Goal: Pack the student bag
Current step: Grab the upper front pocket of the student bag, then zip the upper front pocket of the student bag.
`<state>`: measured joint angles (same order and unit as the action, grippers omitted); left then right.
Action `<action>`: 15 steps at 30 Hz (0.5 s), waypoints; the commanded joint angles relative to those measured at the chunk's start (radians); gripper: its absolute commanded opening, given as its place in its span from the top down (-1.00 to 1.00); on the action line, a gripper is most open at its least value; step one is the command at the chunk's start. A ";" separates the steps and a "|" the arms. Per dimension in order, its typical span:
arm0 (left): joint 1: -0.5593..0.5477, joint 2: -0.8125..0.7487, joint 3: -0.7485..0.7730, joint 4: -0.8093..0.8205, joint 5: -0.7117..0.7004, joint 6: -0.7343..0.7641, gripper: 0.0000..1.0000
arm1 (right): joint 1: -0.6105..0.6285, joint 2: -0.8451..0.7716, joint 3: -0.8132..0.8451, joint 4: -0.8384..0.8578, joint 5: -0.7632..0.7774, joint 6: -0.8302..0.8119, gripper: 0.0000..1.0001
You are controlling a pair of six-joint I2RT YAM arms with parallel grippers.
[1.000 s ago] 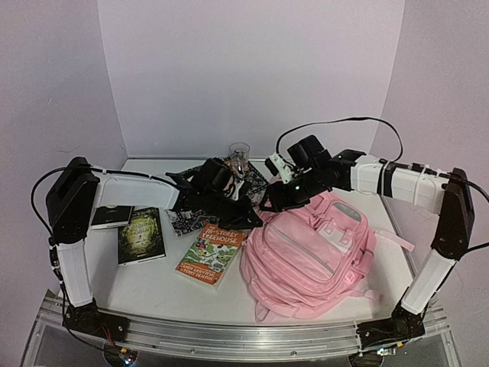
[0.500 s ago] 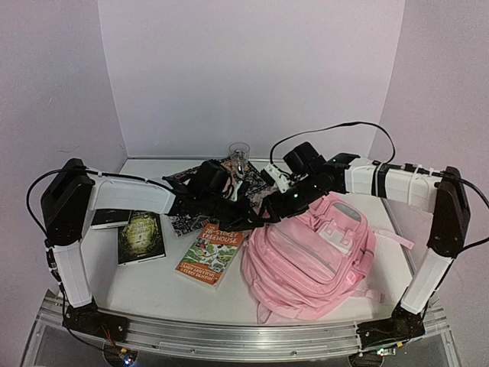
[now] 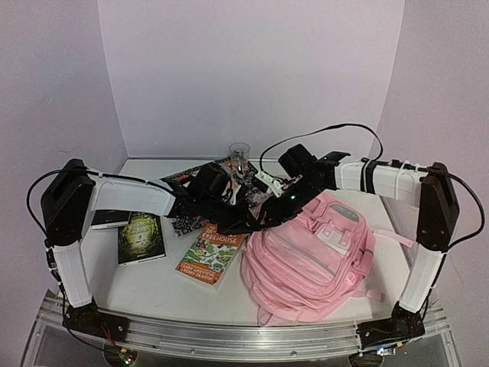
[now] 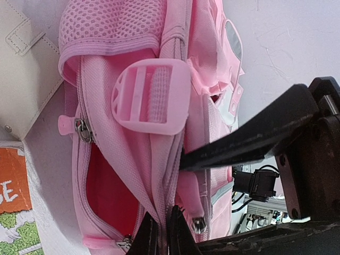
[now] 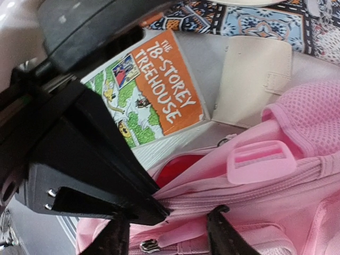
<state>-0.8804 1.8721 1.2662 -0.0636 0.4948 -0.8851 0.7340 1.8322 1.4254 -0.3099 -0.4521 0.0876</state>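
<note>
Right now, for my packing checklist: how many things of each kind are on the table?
Pink backpack: 1
Books, covers clear: 2 (orange book, dark green book)
Glass: 1
Cream pouch: 1
Total: 5, leaving out partly hidden patterned items and a flat black item.

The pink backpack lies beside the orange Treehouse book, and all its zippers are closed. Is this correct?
No. One zipper of the pink backpack is open; the left wrist view shows red lining inside. It does lie beside the orange Treehouse book.
</note>
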 commanded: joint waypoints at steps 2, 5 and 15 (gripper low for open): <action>0.016 -0.072 0.022 0.215 -0.049 0.032 1.00 | 0.030 0.020 0.024 -0.161 -0.163 -0.031 0.25; 0.025 -0.063 0.004 0.214 -0.062 0.037 1.00 | 0.030 -0.003 0.028 -0.161 -0.186 -0.037 0.36; 0.051 -0.038 -0.007 0.213 -0.076 0.042 1.00 | 0.089 -0.026 0.018 -0.176 -0.297 -0.078 0.49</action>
<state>-0.8732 1.8721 1.2358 -0.0134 0.4727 -0.8624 0.7785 1.8347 1.4387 -0.3727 -0.6334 0.0468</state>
